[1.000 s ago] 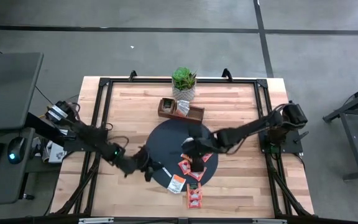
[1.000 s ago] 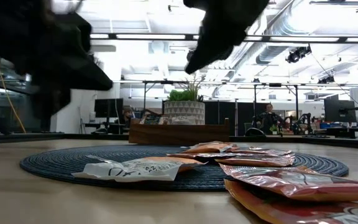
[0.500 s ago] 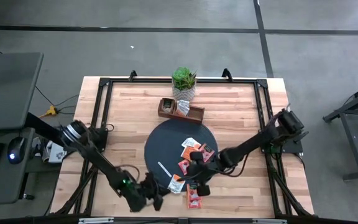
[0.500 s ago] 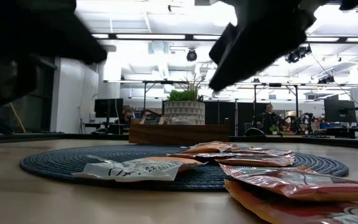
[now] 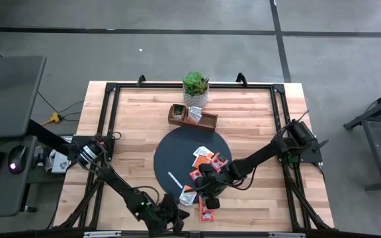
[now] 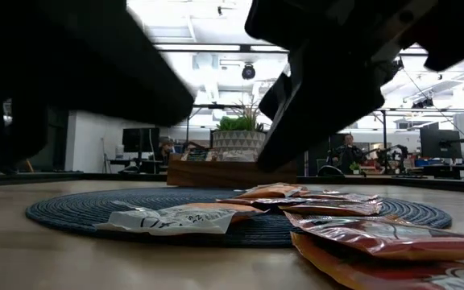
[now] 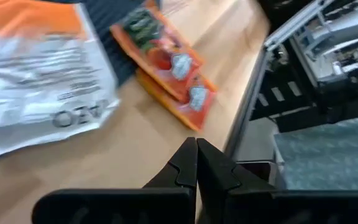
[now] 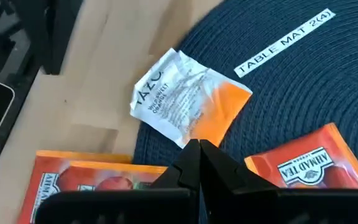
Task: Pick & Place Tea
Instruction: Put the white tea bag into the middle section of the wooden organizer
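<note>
A: In the low view, dark blurred arm parts fill the top, so neither tool can be told apart there.

B: From above, the left tool [image 5: 167, 221] sits at the counter [image 5: 137, 119] front edge, too small to read its fingers. The right tool [image 5: 208, 192] covers some tea sachets [image 5: 206, 211].

A: The white sachet [image 7: 39, 102] is smeared and cut off in the left wrist view.

B: The orange sachet [image 8: 73, 180] runs off the right wrist picture's edge, and the mat label [image 8: 284, 42] reads clearly.
</note>
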Tool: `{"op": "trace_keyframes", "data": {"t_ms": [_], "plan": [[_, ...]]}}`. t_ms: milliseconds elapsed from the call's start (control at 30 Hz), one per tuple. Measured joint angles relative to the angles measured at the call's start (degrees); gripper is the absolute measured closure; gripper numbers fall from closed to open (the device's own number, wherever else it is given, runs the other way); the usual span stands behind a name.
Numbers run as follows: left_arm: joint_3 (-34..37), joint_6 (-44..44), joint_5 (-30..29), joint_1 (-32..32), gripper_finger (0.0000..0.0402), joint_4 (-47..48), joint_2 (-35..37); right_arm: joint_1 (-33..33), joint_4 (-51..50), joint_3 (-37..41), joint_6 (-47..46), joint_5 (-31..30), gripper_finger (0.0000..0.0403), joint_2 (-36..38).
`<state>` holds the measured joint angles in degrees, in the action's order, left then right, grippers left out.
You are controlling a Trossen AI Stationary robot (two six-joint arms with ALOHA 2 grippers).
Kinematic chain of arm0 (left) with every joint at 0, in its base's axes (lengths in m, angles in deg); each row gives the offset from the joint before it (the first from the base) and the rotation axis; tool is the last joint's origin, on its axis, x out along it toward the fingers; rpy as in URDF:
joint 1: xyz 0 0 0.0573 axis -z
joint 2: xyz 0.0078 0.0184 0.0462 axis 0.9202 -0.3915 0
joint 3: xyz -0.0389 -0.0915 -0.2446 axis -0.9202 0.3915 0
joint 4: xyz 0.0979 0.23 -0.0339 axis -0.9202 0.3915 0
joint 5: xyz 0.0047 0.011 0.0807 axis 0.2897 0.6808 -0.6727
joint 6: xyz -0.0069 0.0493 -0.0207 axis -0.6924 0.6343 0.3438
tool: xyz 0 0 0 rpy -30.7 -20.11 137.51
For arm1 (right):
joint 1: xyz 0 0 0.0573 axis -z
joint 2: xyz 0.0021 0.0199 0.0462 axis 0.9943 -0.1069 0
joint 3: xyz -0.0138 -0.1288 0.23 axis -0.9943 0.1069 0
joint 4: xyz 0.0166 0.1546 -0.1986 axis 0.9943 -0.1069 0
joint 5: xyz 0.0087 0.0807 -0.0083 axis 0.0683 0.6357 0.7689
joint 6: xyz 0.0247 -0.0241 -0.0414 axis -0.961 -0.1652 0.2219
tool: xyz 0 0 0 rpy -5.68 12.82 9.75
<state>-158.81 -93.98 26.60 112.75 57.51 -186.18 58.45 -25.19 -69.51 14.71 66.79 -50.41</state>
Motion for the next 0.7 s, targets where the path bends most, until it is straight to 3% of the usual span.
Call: {"op": "trace_keyframes", "data": {"t_ms": [167,700], "plan": [[0.0,-2.6,-1.7,0.0,0.0402,4.8,0.0,0.6,1.2,0.0,0.2,0.4,0.0403,-0.2],[-0.1,-4.1,-1.1,-0.9,0.0402,7.5,0.0,1.7,3.8,0.0,5.1,3.6,0.0403,-0.2]]}}
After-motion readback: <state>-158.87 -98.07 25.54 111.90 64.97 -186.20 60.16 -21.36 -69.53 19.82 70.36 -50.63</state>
